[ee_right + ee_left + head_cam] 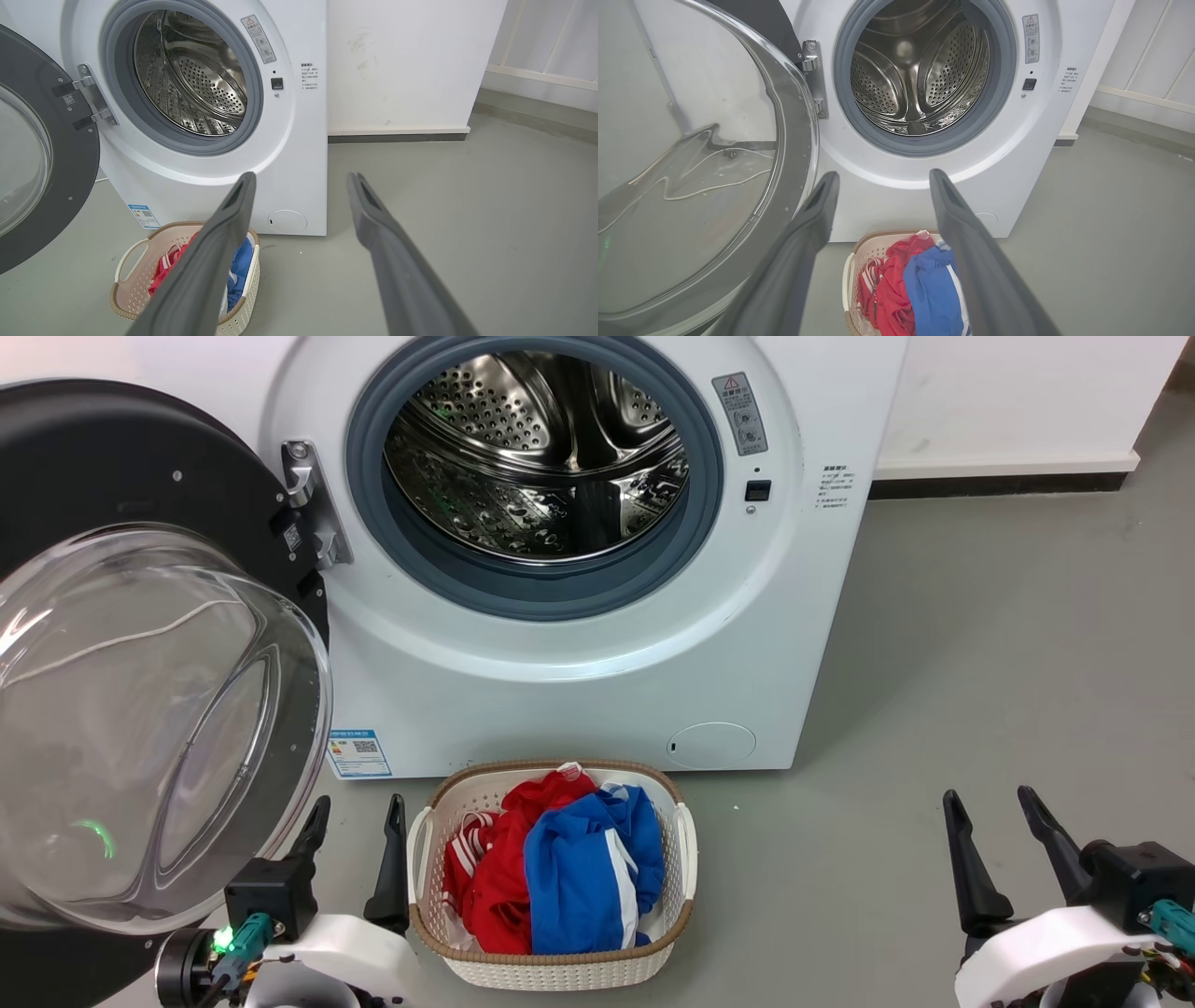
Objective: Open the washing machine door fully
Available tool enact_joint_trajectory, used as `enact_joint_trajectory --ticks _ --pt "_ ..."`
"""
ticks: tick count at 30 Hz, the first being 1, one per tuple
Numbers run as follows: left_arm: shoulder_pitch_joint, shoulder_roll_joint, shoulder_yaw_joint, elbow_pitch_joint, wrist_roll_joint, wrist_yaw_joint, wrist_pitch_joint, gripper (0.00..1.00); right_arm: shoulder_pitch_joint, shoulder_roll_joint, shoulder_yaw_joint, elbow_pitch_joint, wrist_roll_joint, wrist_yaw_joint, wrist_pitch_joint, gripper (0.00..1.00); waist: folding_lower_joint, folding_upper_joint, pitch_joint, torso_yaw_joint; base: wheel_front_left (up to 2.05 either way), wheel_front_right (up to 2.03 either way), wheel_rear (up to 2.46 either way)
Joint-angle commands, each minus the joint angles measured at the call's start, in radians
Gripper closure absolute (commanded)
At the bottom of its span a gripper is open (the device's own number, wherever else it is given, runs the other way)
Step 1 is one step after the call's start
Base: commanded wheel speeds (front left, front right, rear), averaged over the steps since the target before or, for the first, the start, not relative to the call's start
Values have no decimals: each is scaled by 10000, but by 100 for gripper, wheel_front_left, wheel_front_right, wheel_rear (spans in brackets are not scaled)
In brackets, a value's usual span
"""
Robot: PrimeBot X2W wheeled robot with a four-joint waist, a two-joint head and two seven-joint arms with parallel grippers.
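One large round glossy black washing machine door point(140, 691), its centre a clear bulging glass bowl, stands swung wide open at the left of the big white boxy front-loading washing machine point(560, 681), hung on a metal hinge point(313, 504). Inside the grey rubber ring point(527, 597), the perforated steel drum point(537, 457) shows shiny walls. On the grey floor point(980, 644) just near of the machine sits a small white woven-rim laundry basket point(551, 975) holding a crumpled red garment point(499, 887) and a blue garment with white stripes point(588, 887). A blue label sticker point(358, 753) with a QR code sits at the machine's lower left. A grey warning label point(739, 413) bears a triangle sign, its writing too small to read. The left gripper point(359, 800), by the door's lower edge, is spread wide, gripping nothing. The right gripper point(988, 793), well to the right, is spread likewise.
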Motion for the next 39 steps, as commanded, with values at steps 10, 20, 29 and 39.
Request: enact_joint_trajectory --ticks 10,20,29,39 --pt "32 -29 8 32 -33 -90 -31 100 32 2 8 145 16 -2 -1 100 0 0 -28 -64 0 0 0" --pt "108 -499 678 176 -1349 -630 395 100 -184 7 -108 609 1874 0 180 100 0 0 2 -40 0 0 0" --pt "58 -873 1313 338 -2511 -1153 776 100 -344 6 -115 825 3549 0 238 100 0 0 31 -14 0 0 0" --pt "18 -1256 1950 481 -3664 -1667 1163 100 -538 5 -160 1085 5205 0 332 100 0 0 63 14 0 0 0"
